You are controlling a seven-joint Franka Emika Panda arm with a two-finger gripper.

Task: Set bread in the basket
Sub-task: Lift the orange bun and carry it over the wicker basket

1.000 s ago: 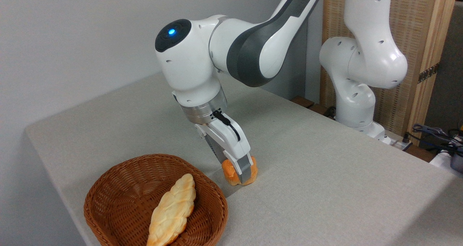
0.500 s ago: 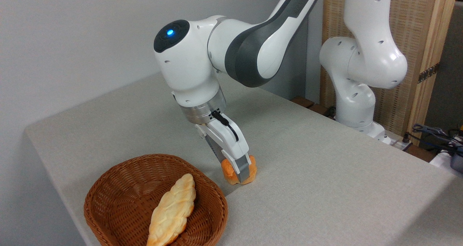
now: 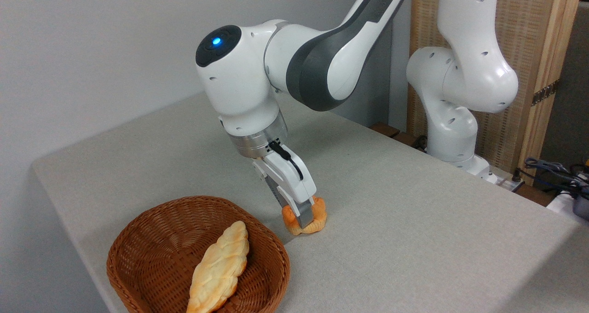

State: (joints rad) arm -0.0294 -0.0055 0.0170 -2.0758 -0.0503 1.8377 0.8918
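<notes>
The bread (image 3: 318, 217), a small orange-golden bun, rests on the grey table just right of the basket. My gripper (image 3: 304, 217) comes down on it from the upper left, and its fingers (image 3: 305, 216) are closing on the bun, squeezing it out of shape. The basket (image 3: 152, 239), brown woven wicker, sits at the table's front left corner, its rim a short gap from the bun.
A long pale braided loaf (image 3: 218, 267) lies inside the basket. The arm's white base (image 3: 453, 133) stands at the table's far right edge, with cables (image 3: 552, 170) and a wooden screen (image 3: 529, 50) behind it. The table edge runs close beside the basket on the left.
The gripper's fingers have closed in on the bun, which now looks pinched and narrower. The arm has barely moved.
</notes>
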